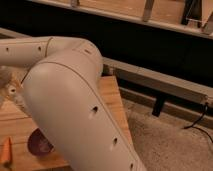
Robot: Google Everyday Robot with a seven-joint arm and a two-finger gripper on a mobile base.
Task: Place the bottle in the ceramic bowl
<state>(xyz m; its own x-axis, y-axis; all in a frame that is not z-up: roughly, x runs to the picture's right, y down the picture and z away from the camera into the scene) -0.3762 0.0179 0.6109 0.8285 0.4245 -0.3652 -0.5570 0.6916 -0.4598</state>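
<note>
Robot arm (75, 100) fills the view above a wooden table (15, 124).
The gripper is partly in view at the left, below the forearm (grip state cannot be told). No bottle shows. The ceramic bowl (39, 144), under the arm, looks empty, so placing remains.

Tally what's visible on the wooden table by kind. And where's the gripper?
ceramic bowl: 1
orange item, left edge: 1
Total: 2
Gripper: partly in view at the left, below the forearm; the arm runs off the left edge.
</note>
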